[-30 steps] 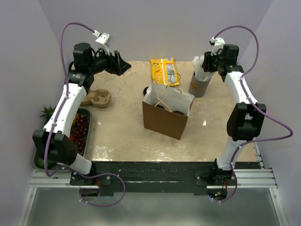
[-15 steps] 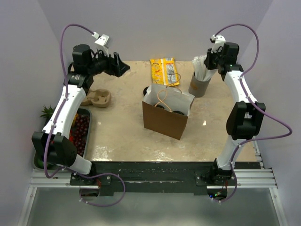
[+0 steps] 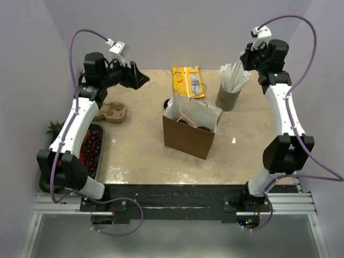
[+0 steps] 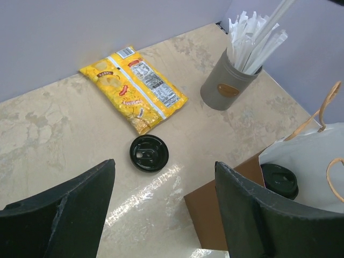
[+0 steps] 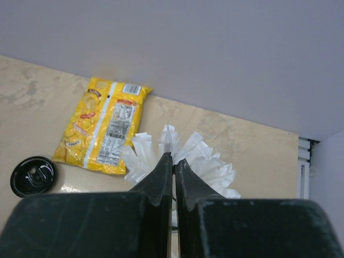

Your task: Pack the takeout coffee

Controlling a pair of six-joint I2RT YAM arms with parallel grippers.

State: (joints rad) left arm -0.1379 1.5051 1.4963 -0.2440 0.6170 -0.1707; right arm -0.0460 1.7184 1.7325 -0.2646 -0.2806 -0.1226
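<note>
A brown paper bag (image 3: 188, 137) stands open mid-table. Two cups with black lids (image 3: 186, 122) sit inside it; the left wrist view shows one lidded cup (image 4: 279, 180) in the bag (image 4: 226, 215). A loose black lid (image 3: 167, 103) lies on the table behind the bag, also in both wrist views (image 4: 149, 153) (image 5: 33, 176). My left gripper (image 3: 137, 76) (image 4: 164, 180) is open and empty, high over the back left. My right gripper (image 3: 246, 60) (image 5: 173, 157) is shut on a white straw (image 4: 277, 16) above the grey straw cup (image 3: 228, 97).
A yellow snack bag (image 3: 188, 80) lies at the back centre. The moulded cardboard carrier (image 3: 111, 112) sits at the left edge. A green tray of red fruit (image 3: 92, 148) stands off the table's left side. Walls close in behind and on both sides.
My right arm has risen and swung back to the right, its shut jaws now higher above the straw cup. My left gripper has barely moved.
</note>
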